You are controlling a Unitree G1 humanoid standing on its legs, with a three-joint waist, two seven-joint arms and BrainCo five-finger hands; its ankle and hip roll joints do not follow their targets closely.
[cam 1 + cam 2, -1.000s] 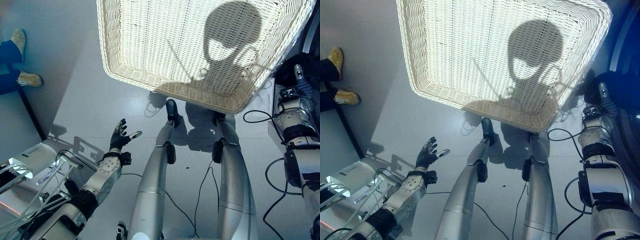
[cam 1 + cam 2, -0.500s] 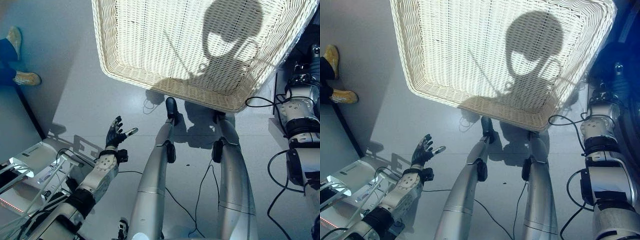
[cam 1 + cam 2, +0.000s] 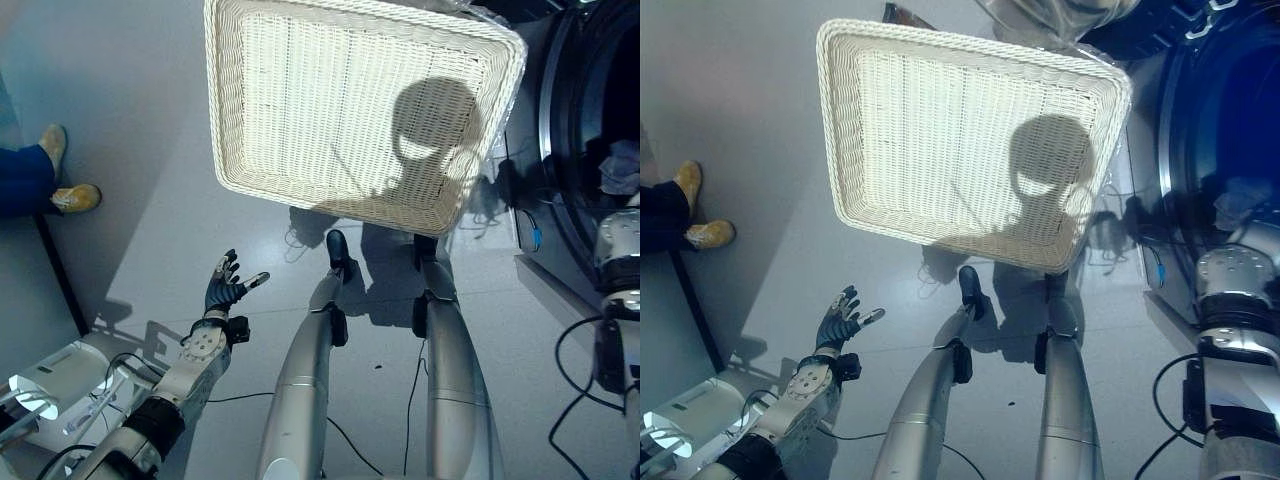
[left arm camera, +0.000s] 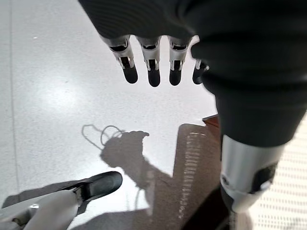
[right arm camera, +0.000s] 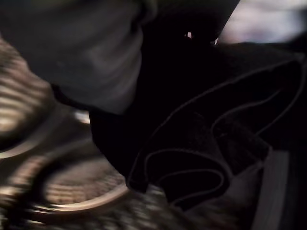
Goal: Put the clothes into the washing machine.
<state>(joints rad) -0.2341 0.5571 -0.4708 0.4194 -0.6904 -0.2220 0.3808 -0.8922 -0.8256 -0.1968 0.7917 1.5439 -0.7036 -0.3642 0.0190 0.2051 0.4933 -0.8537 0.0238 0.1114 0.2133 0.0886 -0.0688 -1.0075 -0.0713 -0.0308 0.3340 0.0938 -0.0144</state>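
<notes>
Clothes sat inside the washing machine (image 3: pixel 590 140).
A pale garment (image 3: pixel 620 165) lay in the drum beside dark cloth (image 5: pixel 201 143), its long axis unclear. Left hand (image 3: pixel 222 290) hovered over the floor (image 3: pixel 140 220), fingers spread, holding nothing; right hand's state was unreadable.

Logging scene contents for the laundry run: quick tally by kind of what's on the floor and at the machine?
Wicker basket: 1
Washing machine: 1
Clothes seen inside the drum, light piece: 1
Dark clothes in the right wrist view: at least 1
Person's shoes: 2
Robot hand in view, left hand: 1
Total: 7
</notes>
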